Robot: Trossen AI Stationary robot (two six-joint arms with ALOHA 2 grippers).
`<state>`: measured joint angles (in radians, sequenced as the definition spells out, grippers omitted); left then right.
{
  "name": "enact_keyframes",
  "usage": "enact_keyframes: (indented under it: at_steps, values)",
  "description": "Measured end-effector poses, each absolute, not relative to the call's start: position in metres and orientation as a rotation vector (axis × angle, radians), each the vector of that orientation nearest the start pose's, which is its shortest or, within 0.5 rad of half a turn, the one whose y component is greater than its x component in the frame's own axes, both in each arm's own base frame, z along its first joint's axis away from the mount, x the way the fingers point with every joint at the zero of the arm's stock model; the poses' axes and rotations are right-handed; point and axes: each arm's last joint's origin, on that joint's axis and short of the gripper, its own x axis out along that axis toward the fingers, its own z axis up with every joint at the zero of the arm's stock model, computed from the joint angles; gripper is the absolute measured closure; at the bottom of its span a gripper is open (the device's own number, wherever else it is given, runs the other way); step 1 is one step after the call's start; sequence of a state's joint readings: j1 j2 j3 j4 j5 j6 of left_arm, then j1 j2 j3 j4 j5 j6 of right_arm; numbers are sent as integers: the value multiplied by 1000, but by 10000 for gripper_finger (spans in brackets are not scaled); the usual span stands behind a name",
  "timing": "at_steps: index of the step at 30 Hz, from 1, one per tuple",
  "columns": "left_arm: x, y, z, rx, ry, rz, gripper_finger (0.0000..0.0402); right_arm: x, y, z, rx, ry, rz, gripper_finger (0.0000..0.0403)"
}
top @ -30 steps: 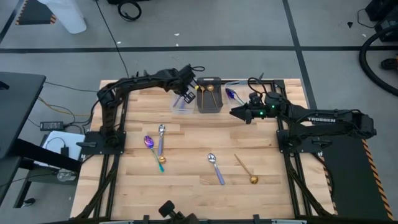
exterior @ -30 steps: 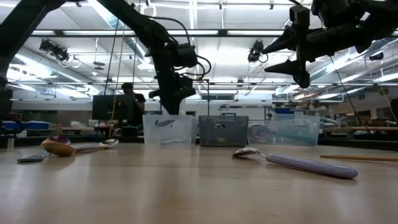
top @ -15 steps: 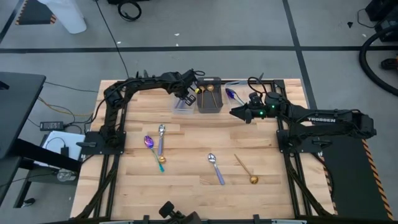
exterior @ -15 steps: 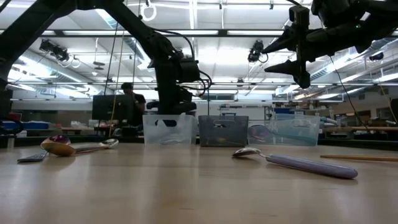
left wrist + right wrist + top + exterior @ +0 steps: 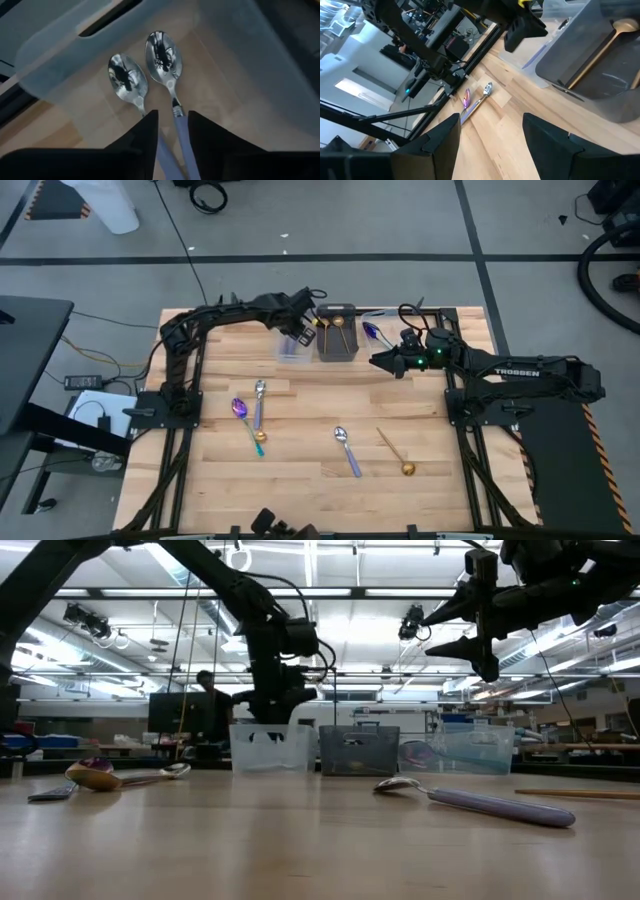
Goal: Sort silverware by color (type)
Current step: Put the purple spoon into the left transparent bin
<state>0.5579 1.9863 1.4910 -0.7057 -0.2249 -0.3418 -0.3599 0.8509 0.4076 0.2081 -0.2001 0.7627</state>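
My left gripper (image 5: 300, 336) hangs open over the clear left bin (image 5: 291, 352). Two silver spoons (image 5: 161, 55) lie on that bin's floor, and one spoon's lilac handle (image 5: 181, 131) runs between my fingers; I cannot tell whether it touches them. The dark middle bin (image 5: 337, 345) holds gold spoons, and the clear right bin (image 5: 374, 330) holds a rainbow spoon. On the table lie a rainbow spoon (image 5: 240, 409), a silver spoon (image 5: 260, 392), another silver spoon (image 5: 346, 448) and a gold spoon (image 5: 397, 453). My right gripper (image 5: 376, 361) hovers open and empty above the table, beside the right bin.
The three bins stand in a row at the table's far edge. A small gold spoon bowl (image 5: 259, 436) lies near the left group of spoons. Bare wood lies between the bins and the spoons. A person (image 5: 208, 700) stands in the room beyond the table.
My left gripper has gone down toward the clear left bin and now hangs just over it.
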Motion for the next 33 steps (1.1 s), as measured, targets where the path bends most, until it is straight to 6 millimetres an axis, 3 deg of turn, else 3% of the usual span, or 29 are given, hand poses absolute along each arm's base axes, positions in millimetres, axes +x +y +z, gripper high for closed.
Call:
enact_keyframes:
  at_steps: [11,20,24,33]
  values:
    - [327,203,240,-611,981,860,285,177,-59,230,805,162,-198,178]
    - [324,152,272,-704,1010,693,285,177,-58,231,807,169,-147,178]
    - [323,128,276,-711,1069,671,285,177,-58,232,802,161,-138,178]
    - [318,85,261,-677,1285,675,285,178,-58,234,786,141,-120,178]
